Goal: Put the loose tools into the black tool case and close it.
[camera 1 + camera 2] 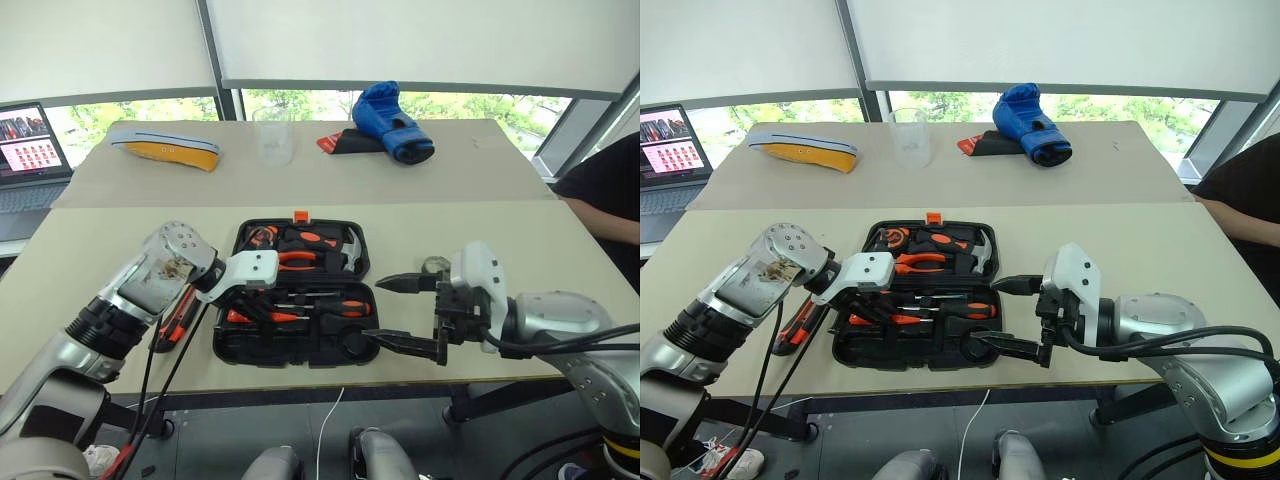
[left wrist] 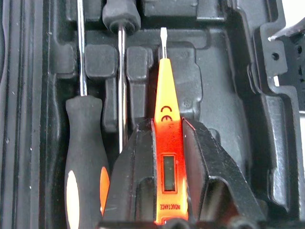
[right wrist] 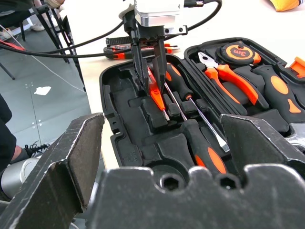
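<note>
- We have the black tool case [image 1: 300, 345] lying open near the front edge of the table [image 1: 480, 240], its lid half on the far side holding pliers [image 3: 228, 78] and a tape measure [image 3: 238, 51].
- Our right gripper [image 1: 405, 315] hangs at the case's right side with its fingers spread wide and nothing between them.
- Our left gripper [image 3: 151, 81] points down into the near half, its fingers closed round the slim all-orange screwdriver [image 2: 167, 143], though they may be easing off it.
- That screwdriver's long axis runs along its slot, parallel to the two orange-and-black screwdrivers [image 2: 83, 157] already seated beside it, so the left arm is the nearer one.
- The utility knife [image 1: 175, 320] lies on the table left of the case, loose.
</note>
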You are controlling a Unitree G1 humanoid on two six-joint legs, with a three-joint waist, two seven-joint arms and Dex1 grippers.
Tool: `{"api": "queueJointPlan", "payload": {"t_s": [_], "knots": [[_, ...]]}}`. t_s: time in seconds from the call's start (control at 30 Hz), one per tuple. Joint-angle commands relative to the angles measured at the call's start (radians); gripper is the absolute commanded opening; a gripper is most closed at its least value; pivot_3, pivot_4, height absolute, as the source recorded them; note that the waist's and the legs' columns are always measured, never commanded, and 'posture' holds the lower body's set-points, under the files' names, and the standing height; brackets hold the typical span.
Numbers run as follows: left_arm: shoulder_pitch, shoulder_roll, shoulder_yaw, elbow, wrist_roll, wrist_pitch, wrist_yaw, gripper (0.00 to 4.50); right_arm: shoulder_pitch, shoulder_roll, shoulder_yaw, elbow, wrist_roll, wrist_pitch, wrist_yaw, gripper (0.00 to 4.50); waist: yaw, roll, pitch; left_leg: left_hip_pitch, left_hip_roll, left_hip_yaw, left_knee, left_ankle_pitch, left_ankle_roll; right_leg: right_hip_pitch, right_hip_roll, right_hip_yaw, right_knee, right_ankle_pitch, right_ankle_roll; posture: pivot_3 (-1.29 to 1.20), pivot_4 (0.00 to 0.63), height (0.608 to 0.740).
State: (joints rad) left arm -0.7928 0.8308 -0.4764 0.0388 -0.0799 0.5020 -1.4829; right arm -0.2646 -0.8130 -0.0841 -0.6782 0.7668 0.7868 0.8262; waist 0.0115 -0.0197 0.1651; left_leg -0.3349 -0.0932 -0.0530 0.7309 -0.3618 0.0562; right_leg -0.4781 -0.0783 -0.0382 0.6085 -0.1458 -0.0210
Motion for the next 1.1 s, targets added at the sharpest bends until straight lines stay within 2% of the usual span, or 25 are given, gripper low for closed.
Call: {"api": "queueJointPlan", "payload": {"t_s": [0.03, 0.2, 0.23, 0.3, 0.33, 0.43, 0.67, 0.73, 1.1], "knots": [[0.006, 0.028, 0.076, -0.044, -0.05, 0.025, -0.024, 2.46, -0.014, -0.001, -0.03, -0.027, 0.02, -0.024, -0.004, 4.5, 0.0, 0.0, 0.0, 0.0, 0.0, 0.0, 0.0, 0.0, 0.0, 0.0, 0.0, 0.0, 0.0, 0.0, 0.0, 0.0, 0.15, 0.731], [0.048, 0.073, 0.229, -0.107, -0.207, 0.081, -0.072, 4.27, -0.007, -0.005, -0.037, -0.033, 0.033, -0.017, -0.005, 4.5, -0.002, 0.0, 0.0, 0.0, 0.001, 0.0, 0.0, 0.0, 0.0, -0.001, 0.001, 0.0, 0.0, 0.0, 0.0, 0.0, 0.15, 0.731], [0.066, 0.079, 0.269, -0.113, -0.242, 0.086, -0.074, 4.43, -0.003, -0.006, -0.04, -0.034, 0.036, -0.015, -0.004, 4.5, -0.002, 0.0, 0.0, 0.0, 0.001, 0.0, 0.0, 0.0, 0.0, -0.001, 0.001, 0.0, 0.0, 0.0, 0.0, 0.0, 0.15, 0.731], [0.113, 0.081, 0.338, -0.113, -0.292, 0.087, -0.057, 4.43, 0.004, -0.007, -0.042, -0.034, 0.037, -0.016, -0.002, 4.5, -0.002, 0.0, 0.0, 0.001, 0.001, 0.0, 0.0, 0.0, 0.0, -0.001, 0.001, 0.0, 0.0, 0.0, 0.0, 0.0, 0.15, 0.731], [0.142, 0.065, 0.368, -0.098, -0.304, 0.077, -0.03, 4.25, 0.004, -0.006, -0.039, -0.032, 0.035, -0.018, -0.002, 4.5, -0.002, 0.0, 0.0, 0.0, 0.001, 0.0, 0.0, 0.0, 0.0, -0.001, 0.001, 0.0, 0.0, 0.0, 0.0, 0.0, 0.15, 0.731], [0.209, 0.01, 0.4, -0.043, -0.306, 0.04, 0.04, 3.33, -0.006, -0.004, -0.027, -0.023, 0.032, -0.02, -0.004, 4.5, 0.0, 0.0, 0.0, 0.001, 0.001, 0.0, 0.0, 0.0, 0.0, 0.0, 0.001, 0.0, 0.0, 0.0, 0.0, 0.0, 0.15, 0.731], [0.276, -0.082, 0.407, -0.009, -0.322, 0.042, 0.127, 0.6, -0.033, -0.005, -0.012, -0.003, 0.026, -0.019, 0.001, 4.5, 0.002, 0.0, 0.0, 0.002, 0.001, 0.0, 0.0, 0.0, 0.0, 0.001, 0.0, 0.0, -0.001, 0.0, 0.0, 0.0, 0.15, 0.731], [0.288, -0.093, 0.399, -0.004, -0.322, 0.04, 0.139, 0.01, -0.034, -0.004, -0.009, 0.0, 0.025, -0.018, 0.002, 4.5, 0.001, 0.0, 0.0, 0.002, 0.001, 0.0, 0.0, 0.0, 0.0, 0.001, 0.0, 0.0, -0.001, 0.0, 0.0, 0.0, 0.15, 0.731], [0.278, -0.11, 0.357, 0.075, -0.283, 0.067, 0.184, 0.01, -0.033, 0.007, 0.01, 0.0, 0.02, -0.019, -0.008, 4.5, 0.0, 0.0, 0.0, 0.002, 0.001, 0.0, 0.0, 0.0, 0.0, 0.001, 0.0, 0.0, 0.0, 0.0, 0.0, 0.0, 0.15, 0.731]]}}
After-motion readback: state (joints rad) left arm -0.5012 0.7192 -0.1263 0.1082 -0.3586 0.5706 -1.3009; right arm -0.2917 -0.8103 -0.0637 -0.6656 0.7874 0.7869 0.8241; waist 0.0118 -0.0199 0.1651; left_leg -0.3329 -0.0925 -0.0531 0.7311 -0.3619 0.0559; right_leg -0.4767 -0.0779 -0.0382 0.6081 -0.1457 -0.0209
